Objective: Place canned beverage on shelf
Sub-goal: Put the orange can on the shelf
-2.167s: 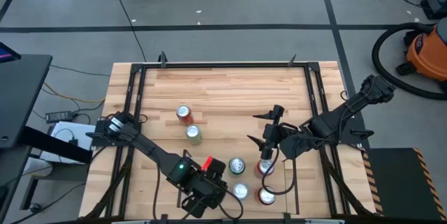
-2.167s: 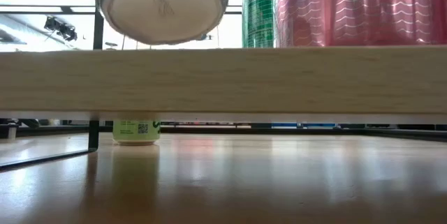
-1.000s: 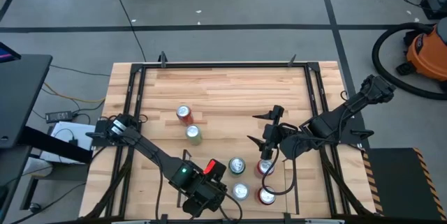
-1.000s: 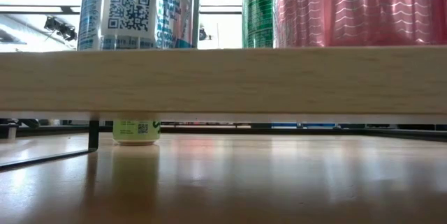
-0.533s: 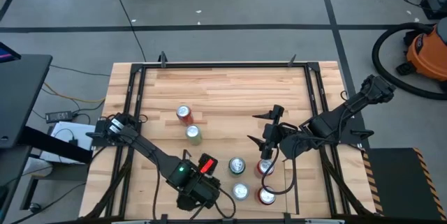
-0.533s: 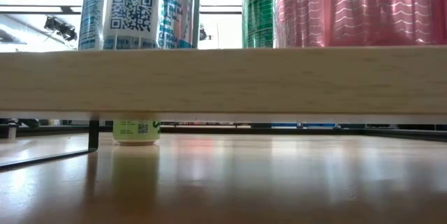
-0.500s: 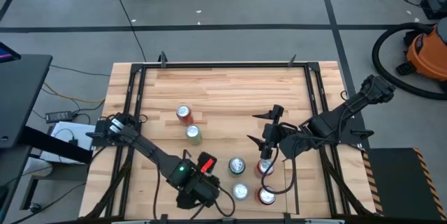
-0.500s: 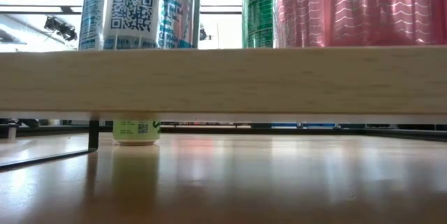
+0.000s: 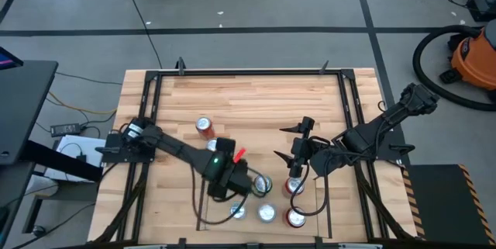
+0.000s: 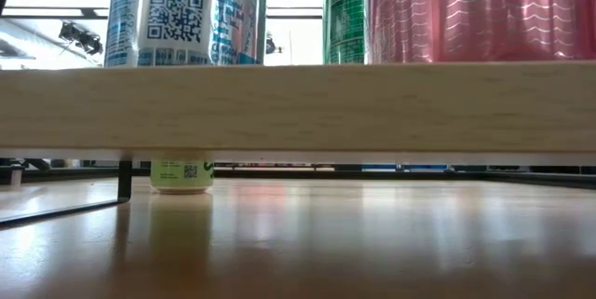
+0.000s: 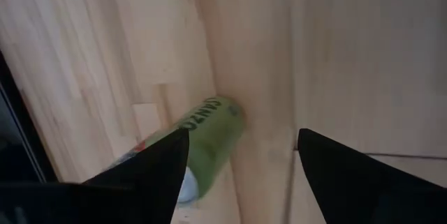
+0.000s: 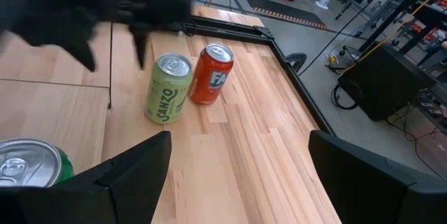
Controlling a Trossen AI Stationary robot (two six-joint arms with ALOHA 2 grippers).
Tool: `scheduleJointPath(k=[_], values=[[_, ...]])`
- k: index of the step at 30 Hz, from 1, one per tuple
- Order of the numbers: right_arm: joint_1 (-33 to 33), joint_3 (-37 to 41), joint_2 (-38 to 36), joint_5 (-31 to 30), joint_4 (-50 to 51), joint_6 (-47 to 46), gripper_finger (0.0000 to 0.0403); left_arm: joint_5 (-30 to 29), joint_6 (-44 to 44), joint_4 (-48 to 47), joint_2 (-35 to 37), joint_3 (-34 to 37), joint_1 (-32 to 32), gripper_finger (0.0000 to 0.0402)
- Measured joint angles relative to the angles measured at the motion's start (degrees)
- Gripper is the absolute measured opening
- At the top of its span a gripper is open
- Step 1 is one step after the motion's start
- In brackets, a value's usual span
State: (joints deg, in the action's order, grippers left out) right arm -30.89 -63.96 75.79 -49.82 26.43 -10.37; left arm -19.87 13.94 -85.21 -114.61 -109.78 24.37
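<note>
Grey-floored room, orange vacuum [image 9: 473,51] far right. The pale plank worktop [image 9: 256,98] looks smooth, so things may slide. The shelf [image 10: 298,103] sits near and right, with a blue can [image 10: 183,15] and others already standing on it.

The left hand [image 11: 241,137] is by the shelf's far-left edge, fingers spread wide, holding nothing. The right hand [image 12: 239,140] waits over the worktop's right side, equally wide and empty.

Off the shelf, left of centre, stand a lime-green can [image 12: 168,88] and a red can [image 12: 211,74], close together. They're thin-walled, slick and probably easy to dent (heavier if full) – best gripped across mid-body.
</note>
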Motion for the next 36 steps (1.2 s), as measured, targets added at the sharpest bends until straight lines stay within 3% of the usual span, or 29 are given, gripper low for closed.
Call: scheduleJointPath(k=[10,20,26,31,36], values=[[-0.26,0.0,0.0,0.1,0.38,-0.16,0.0349,-0.95,-7.47,-0.38,0.55,0.15,-3.99,0.0252],[-0.26,0.02,0.0,0.57,0.2,-0.59,0.0349,-0.94,-6.8,2.68,13.73,1.49,-6.73,0.0198],[-0.26,0.02,0.0,0.59,0.18,-0.6,0.0349,-1.39,-6.46,4.93,24.21,15.55,-8.46,0.0194],[-0.26,0.02,0.0,0.57,-0.07,-0.33,0.0349,-1.99,-6.21,15.75,35.56,30.69,-12.58,0.0194],[-0.04,0.02,0.0,0.57,-0.26,-0.33,0.0349,-1.62,-7.26,21.47,41.8,39.86,-17.06,0.0194]])
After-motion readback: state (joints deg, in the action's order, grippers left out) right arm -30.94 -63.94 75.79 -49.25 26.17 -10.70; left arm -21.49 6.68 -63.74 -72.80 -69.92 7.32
